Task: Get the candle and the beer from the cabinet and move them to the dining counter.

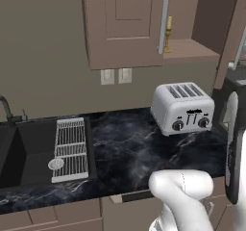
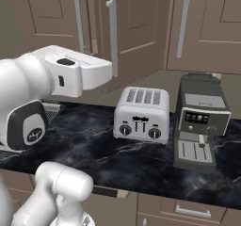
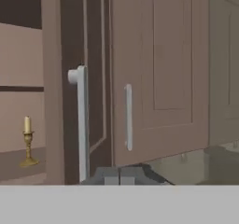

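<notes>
Candle: slender golden-tan candlestick with pale stub on top, thin turned stem, round flat base. Standing upright on the lower cabinet shelf, long axis vertical, tip pointing up. Seen in hand view well to the left of the gripper and somewhat above it, beyond the edge of the open door. Also visible in left base view, upright at the shelf front just behind the door's handle.

Gripper: fingertips pressed together at bottom of hand view, nothing between them; dark, blocky tips. Aimed at the cabinet front.

Cabinet: taupe-brown, matte, recessed-panel doors. One door swung open, edge-on just left of and above the gripper, carrying a long vertical silver bar handle, smooth and round-ended. Second bar handle on the closed door directly above the gripper. Interior shelf flat, same taupe tone, darker recess behind.

Below, in base views: black worktop with white marble veining, glossy. Four-slot toaster, brushed silver, rounded corners, two dark knobs. Dark sink with white wire rack laid across its right part. Grey boxy espresso machine beside the toaster in right base view.
</notes>
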Motion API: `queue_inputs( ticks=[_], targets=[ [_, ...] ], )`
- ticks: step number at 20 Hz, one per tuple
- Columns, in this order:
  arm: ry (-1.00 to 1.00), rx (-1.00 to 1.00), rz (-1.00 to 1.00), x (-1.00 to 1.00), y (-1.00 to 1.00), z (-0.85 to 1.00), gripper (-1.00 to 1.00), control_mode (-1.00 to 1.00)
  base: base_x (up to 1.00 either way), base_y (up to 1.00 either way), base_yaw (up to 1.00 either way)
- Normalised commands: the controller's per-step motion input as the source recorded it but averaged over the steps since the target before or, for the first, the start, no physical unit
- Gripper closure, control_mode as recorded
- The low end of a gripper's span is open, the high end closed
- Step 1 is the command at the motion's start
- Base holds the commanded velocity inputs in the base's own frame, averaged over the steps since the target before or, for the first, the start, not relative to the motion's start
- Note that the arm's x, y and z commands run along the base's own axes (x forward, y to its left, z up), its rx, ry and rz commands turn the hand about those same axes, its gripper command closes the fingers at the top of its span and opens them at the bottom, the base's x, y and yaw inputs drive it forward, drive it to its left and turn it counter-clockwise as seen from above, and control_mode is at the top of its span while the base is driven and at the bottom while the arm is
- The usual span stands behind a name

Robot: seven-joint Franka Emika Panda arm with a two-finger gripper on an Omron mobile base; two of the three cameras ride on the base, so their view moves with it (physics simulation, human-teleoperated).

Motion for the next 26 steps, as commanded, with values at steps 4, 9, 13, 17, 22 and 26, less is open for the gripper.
queue_inputs(
  ticks=[4, 9, 13, 17, 22, 26],
  targets=[
    [0.00, 0.00, -0.36, 0.00, 0.79, 0.00, 1.00, -1.00, 0.00, 0.00, 0.00],
    [0.00, 0.00, -0.39, 0.04, 0.60, 0.00, 1.00, -1.00, 0.00, 0.00, 0.00],
    [0.00, 0.00, -0.36, 0.11, 0.46, 0.00, 1.00, -1.00, 0.00, 0.00, 0.00],
    [0.00, 0.00, -0.30, 0.17, 0.37, 0.00, 1.00, -1.00, 0.00, 0.00, 0.00],
    [0.00, 0.00, -0.15, 0.36, 0.14, 0.00, 1.00, -1.00, 0.00, 0.00, 0.00],
    [0.01, 0.00, -0.02, 0.48, 0.00, 0.00, -1.00, -1.00, 0.00, 0.00, 0.00]
  ],
)
